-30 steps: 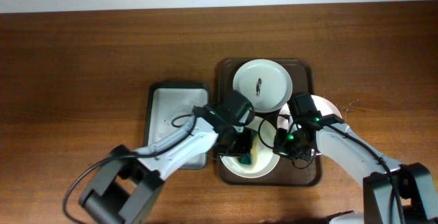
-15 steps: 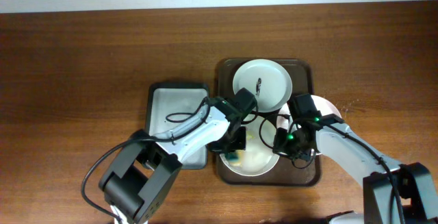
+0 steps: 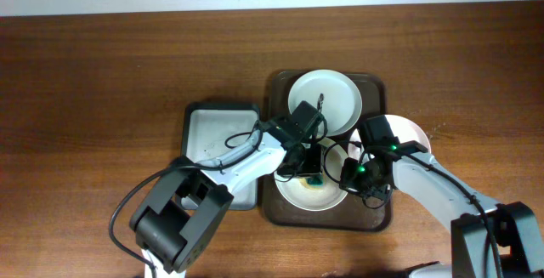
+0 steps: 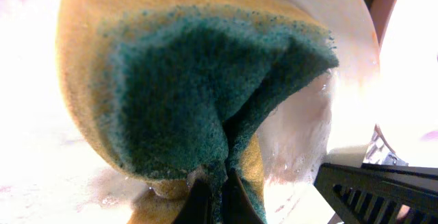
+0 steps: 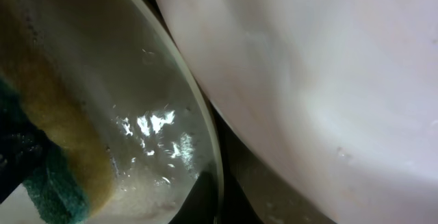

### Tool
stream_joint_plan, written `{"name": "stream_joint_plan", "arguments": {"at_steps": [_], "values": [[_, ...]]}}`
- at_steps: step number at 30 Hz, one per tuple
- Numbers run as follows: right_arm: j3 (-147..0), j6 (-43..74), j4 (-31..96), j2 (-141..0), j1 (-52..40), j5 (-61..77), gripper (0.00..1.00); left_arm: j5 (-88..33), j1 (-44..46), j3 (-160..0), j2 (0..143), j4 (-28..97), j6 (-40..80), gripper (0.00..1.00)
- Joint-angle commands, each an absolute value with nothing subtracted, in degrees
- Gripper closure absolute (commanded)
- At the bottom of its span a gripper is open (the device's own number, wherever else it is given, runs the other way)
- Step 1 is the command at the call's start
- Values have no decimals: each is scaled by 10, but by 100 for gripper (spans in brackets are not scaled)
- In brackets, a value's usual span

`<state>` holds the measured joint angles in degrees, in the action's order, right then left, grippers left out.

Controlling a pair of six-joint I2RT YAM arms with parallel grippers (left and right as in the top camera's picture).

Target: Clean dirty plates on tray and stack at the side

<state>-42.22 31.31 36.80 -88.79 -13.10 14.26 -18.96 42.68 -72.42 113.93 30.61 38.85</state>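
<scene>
Left wrist view is filled by the sponge (image 4: 198, 94). My left tool (image 4: 213, 200) is clenched on its folded edge, and the soft, light foam squashes flat against the wet front plate (image 3: 297, 197), which lies at the near end of the tray (image 3: 280, 84). From the right wrist I see that plate's thin raised rim beaded with water, with the pink plate (image 5: 328, 80) just beside it. My right tool (image 3: 357, 176) sits at that rim, clamped shut on it. I judge the front plate stiff, brittle and slick with suds. I would therefore hold it by the rim on the right side, away from the sponge, and lift it level. Farther back, 1 white back plate (image 3: 340, 99) has a dark smear at its centre. The grey tray (image 3: 204, 133) lies to the left on the desk (image 3: 102, 74).
</scene>
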Motion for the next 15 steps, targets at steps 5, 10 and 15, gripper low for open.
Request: {"name": "stream_joint_plan", "arguments": {"at_steps": [5, 10, 15], "values": [[-415, 290, 369, -854, -135, 119, 96, -55, 331, -737, 1062, 505, 299, 100], [-457, 273, 452, -757, -142, 14, 96, 43, 216, -737, 910, 573, 262, 100], [-592, 291, 589, -726, -272, -247, 96, 43, 118, -691, 904, 562, 230, 100]]}}
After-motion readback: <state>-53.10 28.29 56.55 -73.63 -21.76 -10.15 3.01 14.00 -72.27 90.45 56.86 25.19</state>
